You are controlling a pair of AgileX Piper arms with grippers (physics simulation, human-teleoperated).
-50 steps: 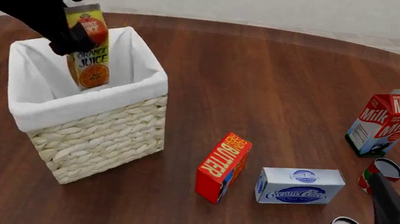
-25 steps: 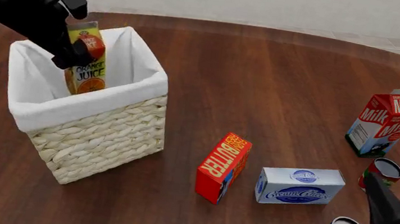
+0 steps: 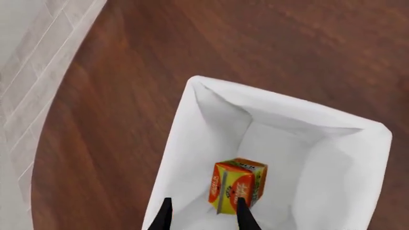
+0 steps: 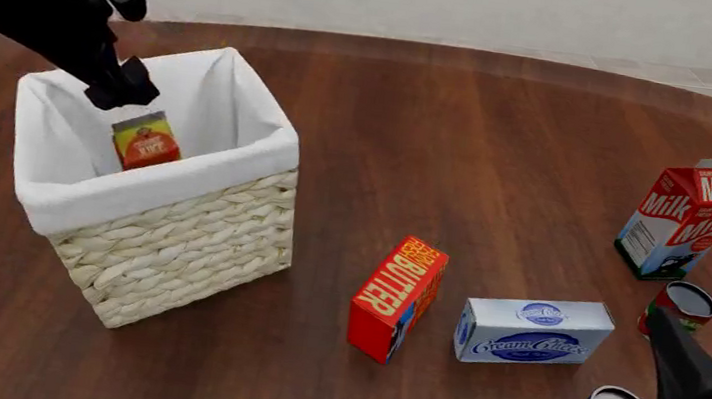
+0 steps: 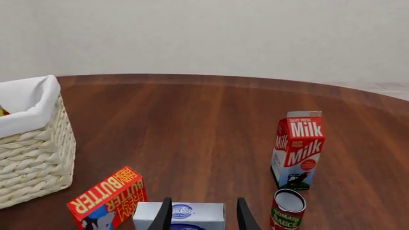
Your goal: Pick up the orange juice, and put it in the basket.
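The left end effector [image 4: 124,83] hangs above the basket [image 4: 211,233] with its fingers spread and nothing between them. In the left wrist view the two fingertips [image 3: 245,215] frame empty lining, and the orange juice [image 3: 237,186] lies beyond them, straight down the line of reach, with a gap between tips and carton. The carton stands roughly upright on the basket floor, long axis near vertical, gable top towards the left end effector, close to the basket's left wall. Judged from this, the placing is done, and what the left arm needs next is a clear lift straight up, away from the white cloth rim.

The right end effector [image 5: 201,218] is far off at the right side of the surface, fingers parted and holding nothing, to the right of the Cream Cheese box [image 4: 533,331].

Readable lettering: "BUTTER" on the red box [image 4: 396,298], "Milk" on the red-and-white carton [image 4: 683,219], "TOMATO SAUCE" on a can [image 5: 286,214]. The juice carton's own lettering is too small to read here.
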